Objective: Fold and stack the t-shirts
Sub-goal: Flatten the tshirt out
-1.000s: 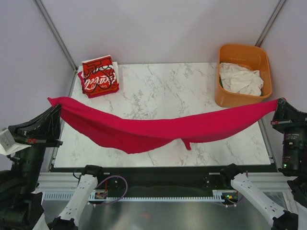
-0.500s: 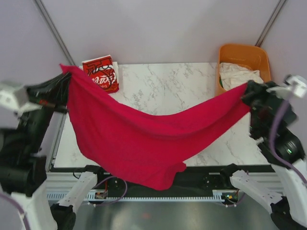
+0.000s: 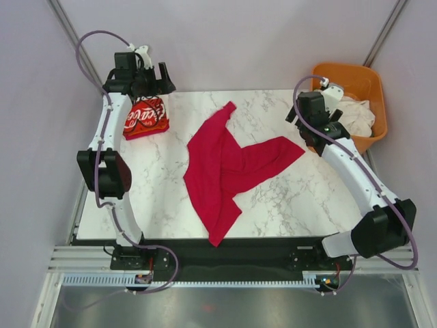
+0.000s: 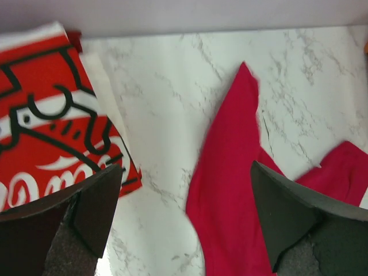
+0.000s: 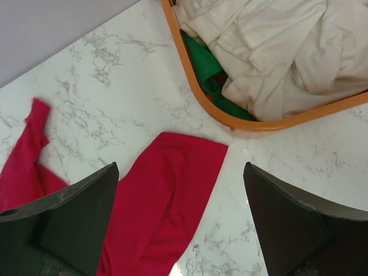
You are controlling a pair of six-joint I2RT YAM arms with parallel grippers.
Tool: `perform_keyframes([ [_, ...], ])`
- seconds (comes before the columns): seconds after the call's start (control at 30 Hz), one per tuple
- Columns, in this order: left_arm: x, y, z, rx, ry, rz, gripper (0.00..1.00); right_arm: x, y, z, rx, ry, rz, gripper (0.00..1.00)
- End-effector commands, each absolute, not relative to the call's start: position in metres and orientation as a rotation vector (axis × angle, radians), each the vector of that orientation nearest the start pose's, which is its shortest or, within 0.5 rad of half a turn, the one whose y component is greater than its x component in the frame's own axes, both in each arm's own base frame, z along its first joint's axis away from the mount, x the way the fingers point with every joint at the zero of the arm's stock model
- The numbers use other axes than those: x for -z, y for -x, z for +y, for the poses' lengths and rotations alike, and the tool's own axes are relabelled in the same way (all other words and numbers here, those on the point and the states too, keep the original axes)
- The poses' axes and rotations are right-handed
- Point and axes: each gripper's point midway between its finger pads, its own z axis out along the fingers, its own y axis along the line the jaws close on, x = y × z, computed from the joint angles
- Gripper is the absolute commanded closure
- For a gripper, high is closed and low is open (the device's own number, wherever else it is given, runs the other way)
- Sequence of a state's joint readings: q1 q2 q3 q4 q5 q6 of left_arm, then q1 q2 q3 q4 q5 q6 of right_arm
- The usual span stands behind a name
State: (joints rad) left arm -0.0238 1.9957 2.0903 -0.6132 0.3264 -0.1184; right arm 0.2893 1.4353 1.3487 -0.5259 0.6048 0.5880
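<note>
At the far left corner of the white marble-patterned bench point(image 3: 273, 198) lies a folded red t-shirt with white script print point(image 3: 145, 117). From above the lettering reads as Coca-Cola. In the left wrist view only broken black-outlined white letters show, with a pale cloth edge sticking out beside the fold. The left pincer point(image 4: 185, 172) hangs over that corner, fingers spread wide and holding nothing, and from above it hides the folded shirt's far edge.

The plain crimson t-shirt point(image 3: 225, 164) lies crumpled across the middle of the bench. One narrow end points to the far edge, a flap spreads to the right, and a tail runs to the near edge. It carries no print.

The right pincer point(image 5: 179, 167) is also released and empty. It hovers above the bench just left of the orange plastic tub point(image 3: 372, 78) in the far right corner. Rumpled off-white shirts point(image 5: 276, 52) fill the tub, with a strip of green cloth point(image 5: 201, 66) against its wall.

A second ago both pincers were clenched on the crimson shirt, stretching it between them above the near edge. Now they have let go and reached to the far side.
</note>
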Motion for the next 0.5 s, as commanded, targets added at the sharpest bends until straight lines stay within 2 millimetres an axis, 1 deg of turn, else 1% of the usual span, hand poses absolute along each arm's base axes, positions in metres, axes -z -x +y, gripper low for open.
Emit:
perform_keyframes([
  [0.0,-0.354,-0.499,-0.094,0.518,-0.068,1.97,0.0,-0.284,-0.399,0.047,-0.016,-0.614,1.872,0.02],
  [0.03,-0.343,-0.479,-0.095,0.512,-0.034,2.005,0.0,-0.271,-0.396,0.05,-0.021,-0.595,1.905,0.02],
  [0.07,-0.341,-0.467,-0.09,0.485,0.037,2.016,0.0,-0.264,-0.394,0.064,-0.097,-0.546,1.945,0.02],
  [0.1,-0.334,-0.455,-0.09,0.48,0.073,2.028,0.0,-0.255,-0.392,0.07,-0.124,-0.527,1.972,0.02],
  [0.13,-0.324,-0.423,-0.092,0.489,0.096,2.047,0.0,-0.236,-0.387,0.072,-0.128,-0.51,2.021,0.02],
  [0.17,-0.317,-0.407,-0.096,0.515,0.135,2.056,0.0,-0.227,-0.384,0.082,-0.179,-0.476,2.057,0.02],
  [0.2,-0.307,-0.391,-0.099,0.521,0.127,2.076,0.0,-0.216,-0.381,0.084,-0.183,-0.464,2.082,0.02],
  [0.23,-0.272,-0.366,-0.107,0.531,0.111,2.152,0.0,-0.198,-0.374,0.084,-0.174,-0.458,2.127,0.02],
  [0.27,-0.28,-0.342,-0.109,0.545,0.087,2.114,0.0,-0.191,-0.371,0.086,-0.183,-0.451,2.143,0.02],
  [0.3,-0.253,-0.323,-0.116,0.631,0.247,2.163,0.07,-0.178,-0.367,0.086,-0.176,-0.443,2.169,0.02],
  [0.33,-0.245,-0.308,-0.125,0.661,0.253,2.176,0.12,-0.175,-0.366,0.086,-0.178,-0.443,2.171,0.02],
  [0.37,-0.248,-0.289,-0.129,0.709,0.291,2.148,0.12,-0.172,-0.365,0.086,-0.176,-0.429,2.179,0.02],
  [0.4,-0.216,-0.27,-0.137,0.729,0.297,2.222,0.14,-0.17,-0.364,0.086,-0.172,-0.426,2.184,0.02],
  [0.43,-0.206,-0.257,-0.144,0.78,0.339,2.25,0.17,-0.171,-0.364,0.085,-0.169,-0.421,2.183,0.02],
  [0.47,-0.201,-0.242,-0.147,0.809,0.346,2.255,0.18,-0.171,-0.363,0.084,-0.162,-0.422,2.18,0.02],
])
